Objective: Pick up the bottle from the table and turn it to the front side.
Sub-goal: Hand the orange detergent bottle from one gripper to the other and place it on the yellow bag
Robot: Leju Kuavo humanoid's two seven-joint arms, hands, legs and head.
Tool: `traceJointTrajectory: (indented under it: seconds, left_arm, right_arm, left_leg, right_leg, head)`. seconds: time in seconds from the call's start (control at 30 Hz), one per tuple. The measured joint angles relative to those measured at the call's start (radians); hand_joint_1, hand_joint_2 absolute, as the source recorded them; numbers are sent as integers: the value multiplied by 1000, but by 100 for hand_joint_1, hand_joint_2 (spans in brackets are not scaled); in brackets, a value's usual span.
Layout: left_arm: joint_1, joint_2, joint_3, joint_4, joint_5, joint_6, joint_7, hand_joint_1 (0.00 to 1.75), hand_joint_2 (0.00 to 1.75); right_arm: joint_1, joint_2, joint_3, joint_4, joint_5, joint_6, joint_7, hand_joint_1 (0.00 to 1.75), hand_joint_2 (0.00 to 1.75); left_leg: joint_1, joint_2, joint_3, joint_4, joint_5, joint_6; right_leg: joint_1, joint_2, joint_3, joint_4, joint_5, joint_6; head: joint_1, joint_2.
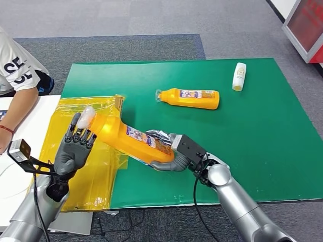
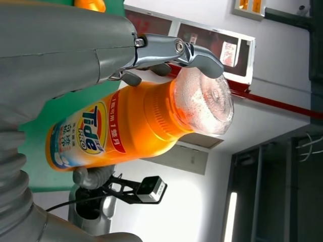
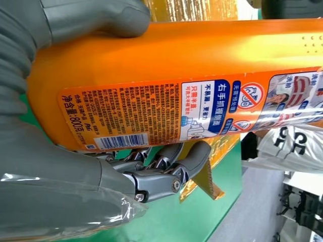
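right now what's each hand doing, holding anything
Left hand: fingers touch the cap end of the orange bottle; it is open, not gripping.
Right hand: holding the same bottle at its base.

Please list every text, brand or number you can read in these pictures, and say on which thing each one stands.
"Tide PRO": front label of the held bottle.
"800": with the barcode on its back label; the small print there is too small to read.
"CE": person's white shirt, partly cut off.
Labels on the lying orange bottle and the white bottle: too small to read.
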Motion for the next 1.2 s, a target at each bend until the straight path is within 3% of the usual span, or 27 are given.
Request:
traceJointTrajectory:
  seconds: [0.67, 1.2]
  left_arm:
    - [0, 5, 1, 7, -40, 47, -32, 0, 175]
    - [100, -22, 91, -12, -11, 84, -63, 0, 175]
  right_arm:
    - [31, 2, -5, -15, -115, 54, 3, 175, 175]
    - [47, 4, -23, -49, -148, 50, 1, 175, 175]
  left_leg:
    - [0, 0, 0, 0, 0, 0]
    - [0, 1, 0, 0, 0, 0]
  right_leg:
    - [0, 0, 0, 0, 0, 0]
    - [0, 1, -1, 0, 0, 0]
  head:
    - [0, 0]
    - [0, 0]
